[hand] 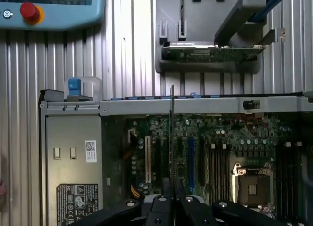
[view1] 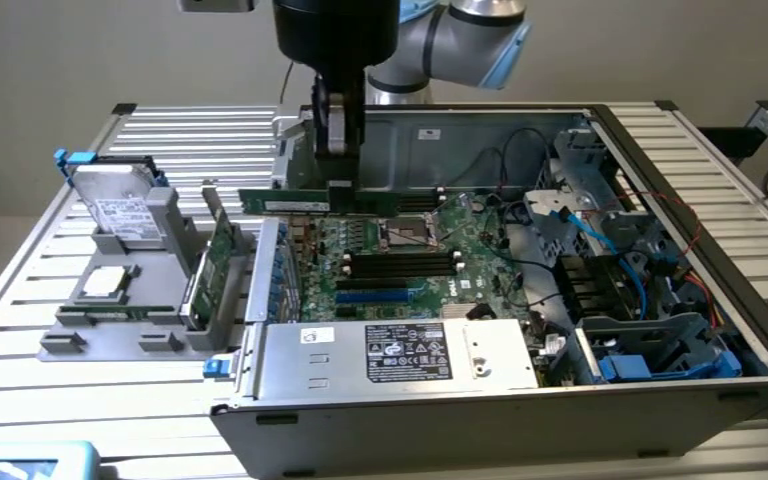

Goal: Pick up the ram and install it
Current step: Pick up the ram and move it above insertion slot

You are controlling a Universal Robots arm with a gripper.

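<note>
My gripper is shut on the ram, a long narrow green stick held level by its middle. It hangs above the rear part of the motherboard inside the open computer case. The wrist view catches the ram edge-on as a thin line running out from the fingertips, over the board's upright slots. Black memory slots lie just in front of the processor socket, below and forward of the stick. The same slots sit off to one side of the stick's line.
A grey parts holder on the exterior view's left carries a hard drive, a taller green card and a processor. The power supply fills the case front. Cables crowd the right. A pendant's red button lies beyond the case.
</note>
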